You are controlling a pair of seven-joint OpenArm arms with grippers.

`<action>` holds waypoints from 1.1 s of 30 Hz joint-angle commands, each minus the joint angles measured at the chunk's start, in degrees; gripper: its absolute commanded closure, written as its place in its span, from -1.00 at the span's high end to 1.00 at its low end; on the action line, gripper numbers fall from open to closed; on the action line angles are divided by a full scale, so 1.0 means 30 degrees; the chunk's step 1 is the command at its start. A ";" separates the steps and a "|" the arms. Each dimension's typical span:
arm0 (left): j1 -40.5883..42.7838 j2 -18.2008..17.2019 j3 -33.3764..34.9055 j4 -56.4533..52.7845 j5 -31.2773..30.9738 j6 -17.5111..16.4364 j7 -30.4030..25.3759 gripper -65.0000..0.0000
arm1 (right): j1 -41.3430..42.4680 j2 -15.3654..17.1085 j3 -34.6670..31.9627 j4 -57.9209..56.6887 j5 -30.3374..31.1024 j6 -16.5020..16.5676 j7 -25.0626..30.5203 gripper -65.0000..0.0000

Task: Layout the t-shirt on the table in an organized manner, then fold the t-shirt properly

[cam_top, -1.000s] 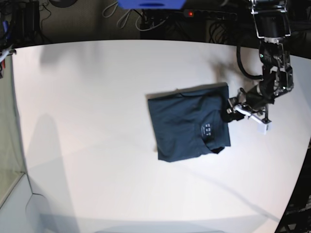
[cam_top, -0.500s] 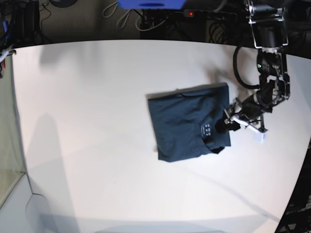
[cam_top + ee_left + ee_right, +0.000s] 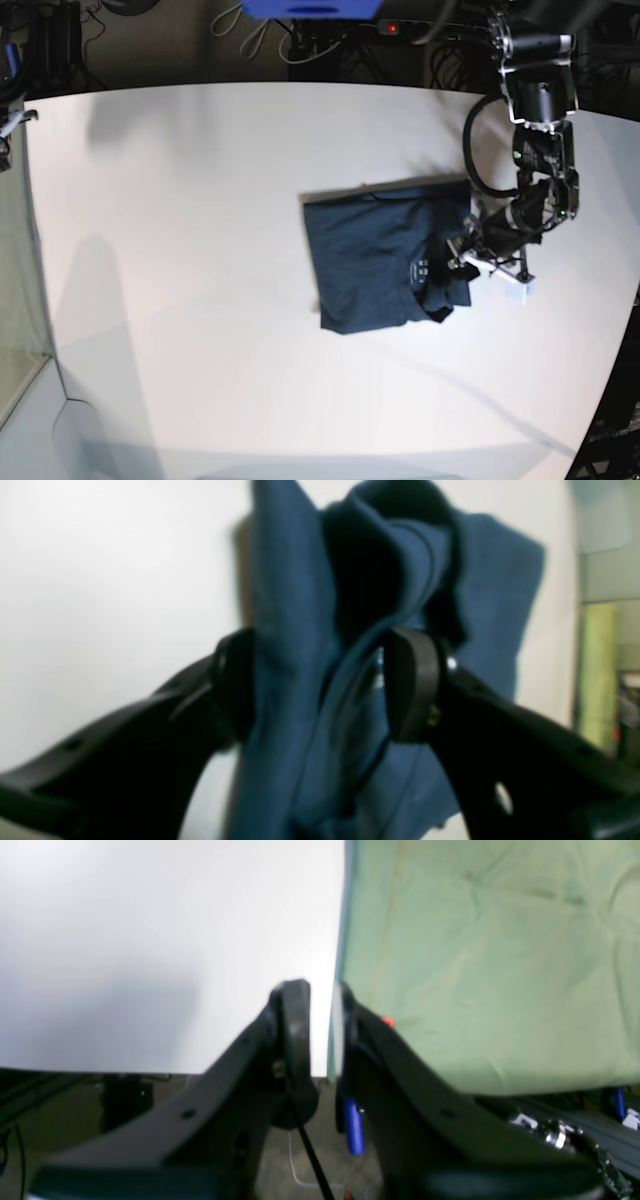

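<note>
In left wrist view: left gripper (image 3: 320,680) part open over the edge of the t-shirt (image 3: 300,630), not yet gripping it, white table (image 3: 110,580) behind. In right wrist view: right gripper (image 3: 320,1030) nearly together, holding nothing, hanging at the table (image 3: 150,940) edge, green cloth (image 3: 490,965) beyond. In base view: t-shirt (image 3: 375,265) already a compact folded rectangle right of centre on table (image 3: 180,250); left gripper (image 3: 458,255) at its right edge. Judged late-stage: probably one fold left, then flattening.

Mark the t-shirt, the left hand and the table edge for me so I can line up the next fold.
t-shirt (image 3: 365,260): base view, middle of the folded navy cloth.
left hand (image 3: 320,680): left wrist view, midway between the fingertips, part open over the cloth.
table (image 3: 200,110): base view, bare white top near the far edge.
</note>
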 commanded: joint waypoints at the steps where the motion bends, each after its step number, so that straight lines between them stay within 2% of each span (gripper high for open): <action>1: 0.0025 0.0232 0.0089 -0.0317 0.0691 0.0311 0.0847 0.17 | 0.0096 0.0383 0.0017 0.0266 0.0285 0.0070 0.0402 -0.78; 10: 0.0025 0.1638 0.0119 -0.2398 0.0691 0.0282 0.0642 0.17 | 0.0770 0.0412 -0.0276 0.0266 0.0256 0.0070 0.0373 -0.78; 14: -0.0005 0.1814 0.0119 -0.2603 0.0691 0.0253 0.0642 0.16 | 0.2469 0.0412 -0.2005 0.0090 0.0226 0.0070 0.0373 -0.78; 20: -0.0005 0.1668 0.0119 -0.2574 0.0691 0.0253 0.0642 0.16 | 0.7363 0.0295 -0.7836 -0.2430 0.0226 0.0070 0.0285 -0.77; 23: -0.0005 0.1668 0.0119 -0.2544 0.0691 0.0253 0.0701 0.16 | 1.0118 -0.0526 -1.0650 -0.5742 0.0226 0.0070 0.0373 -0.78; 26: -0.0005 0.1668 0.0119 -0.2486 0.0691 0.0253 0.0818 0.16 | 1.1817 -0.1727 -1.2349 -0.8496 0.0256 0.0070 0.0549 -0.78; 33: -0.0005 0.1814 0.0119 -0.2456 0.0691 0.0253 0.0847 0.16 | 1.3077 -0.3984 -1.5543 -1.3361 0.0226 0.0070 0.3684 -0.79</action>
